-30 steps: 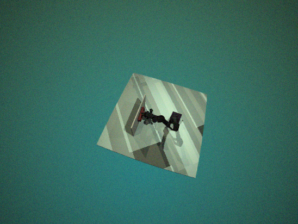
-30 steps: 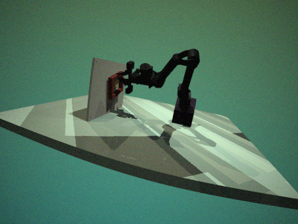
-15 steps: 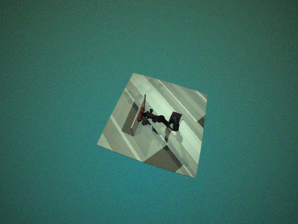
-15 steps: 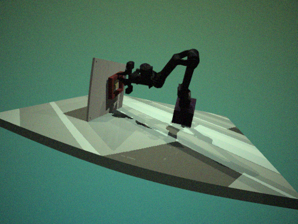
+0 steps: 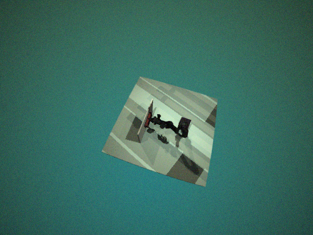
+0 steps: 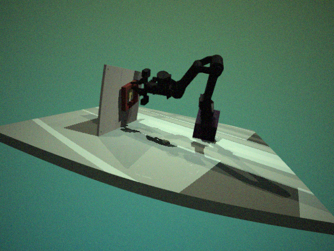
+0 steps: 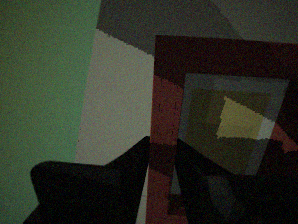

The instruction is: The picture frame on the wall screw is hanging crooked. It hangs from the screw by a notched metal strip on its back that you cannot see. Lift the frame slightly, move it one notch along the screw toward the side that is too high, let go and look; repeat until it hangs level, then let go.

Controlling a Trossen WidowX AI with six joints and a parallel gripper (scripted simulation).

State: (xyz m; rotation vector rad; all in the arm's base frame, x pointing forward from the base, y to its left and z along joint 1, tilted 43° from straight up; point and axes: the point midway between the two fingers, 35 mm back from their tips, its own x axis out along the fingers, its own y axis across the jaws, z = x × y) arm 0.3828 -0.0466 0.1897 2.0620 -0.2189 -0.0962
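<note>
The red picture frame (image 5: 147, 121) (image 6: 124, 100) (image 7: 220, 54) is at the front of the upright wall panel (image 5: 143, 130) (image 6: 110, 91) (image 7: 117, 95), with a grey mount and a yellowish picture inside. In the wrist view its top edge runs slightly down to the right. My gripper (image 5: 151, 119) (image 6: 134, 86) (image 7: 161, 141) is shut on the frame's left side bar as the wrist view shows it, one finger outside the bar and one inside the opening. The screw and the notched strip are hidden. Whether the frame touches the panel I cannot tell.
The panel stands on the pale striped table (image 5: 158, 162) (image 6: 137, 164). The arm's dark purple base block (image 5: 185, 122) (image 6: 206, 124) stands across from it, and the arm reaches over the table between them. Hard shadows cross the table, panel and frame.
</note>
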